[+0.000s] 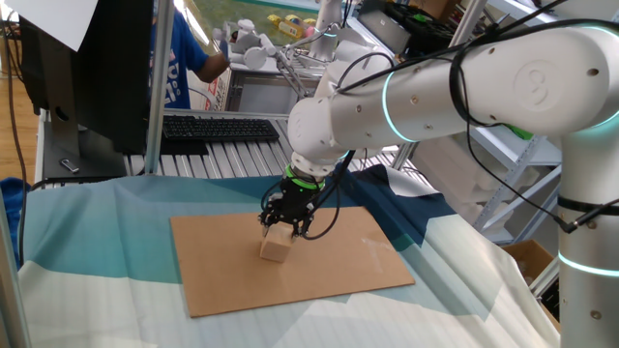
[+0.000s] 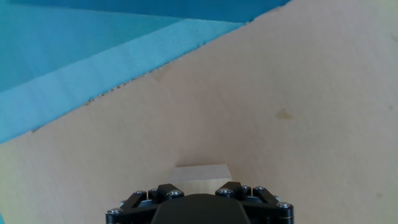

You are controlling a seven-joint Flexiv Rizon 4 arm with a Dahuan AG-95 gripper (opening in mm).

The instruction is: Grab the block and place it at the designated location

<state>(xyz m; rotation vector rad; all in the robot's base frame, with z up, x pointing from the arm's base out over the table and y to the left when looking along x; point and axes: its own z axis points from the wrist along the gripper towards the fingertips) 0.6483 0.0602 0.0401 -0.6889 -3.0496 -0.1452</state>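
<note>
Blue cloth (image 1: 87,242) over the desk from its left edge. Brown cardboard sheet (image 1: 290,256) flat near the desk's middle, reaching toward the front edge. Tan wooden block (image 1: 276,248) on the sheet's middle, gripper (image 1: 287,224) directly above, touching or nearly so. In the hand view, block (image 2: 201,177) right at the gripper's tip. Fingers hidden; cannot tell how far open or whether gripping. Faint dark spot (image 2: 283,114) on the cardboard, right of the block. White arm (image 1: 455,87) from the right edge.
</note>
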